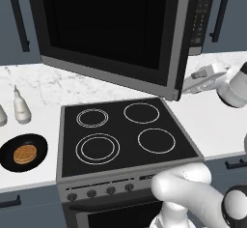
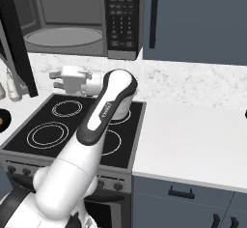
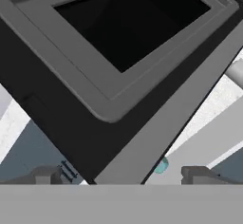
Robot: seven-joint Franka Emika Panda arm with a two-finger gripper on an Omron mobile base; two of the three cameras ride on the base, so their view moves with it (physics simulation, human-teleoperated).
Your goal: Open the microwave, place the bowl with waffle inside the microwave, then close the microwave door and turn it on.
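The wide black-windowed, grey-framed microwave door (image 1: 103, 31) stands swung open, baring the black microwave's (image 2: 82, 17) light grey cavity and round turntable. The white two-finger gripper (image 1: 185, 86) hovers at the door's 4 o'clock corner, fingers spread apart, holding nothing. The small black bowl (image 1: 23, 153) (golden grid-patterned waffle (image 1: 25, 154) inside) rests on the white marble counter (image 1: 43, 89), at the black stovetop's (image 1: 126, 135) 9 o'clock.

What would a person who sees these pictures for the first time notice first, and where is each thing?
The wide microwave door with black window and grey frame stands swung open above the black stovetop with white rings. The white arm's two-finger gripper hangs open beside the door's free edge. At the left, on the white marble counter, the small golden-brown waffle lies in the shallow black bowl.
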